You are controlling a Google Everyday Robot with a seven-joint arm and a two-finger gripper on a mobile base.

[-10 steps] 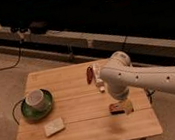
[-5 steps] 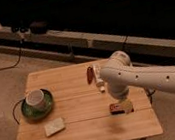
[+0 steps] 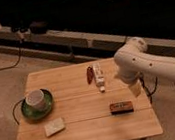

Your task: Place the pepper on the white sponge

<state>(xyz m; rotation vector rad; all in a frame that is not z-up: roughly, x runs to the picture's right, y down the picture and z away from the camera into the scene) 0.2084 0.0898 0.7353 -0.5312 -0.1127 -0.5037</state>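
Hovering well to the right of the pepper [image 3: 89, 75], which lies front to back on the surface [image 3: 87, 135], the gripper [image 3: 136, 90] is open.

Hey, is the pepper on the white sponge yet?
Not yet. The pepper lies on the bare table beside the white bottle, apart from the white sponge; the gripper hangs near the dark block.
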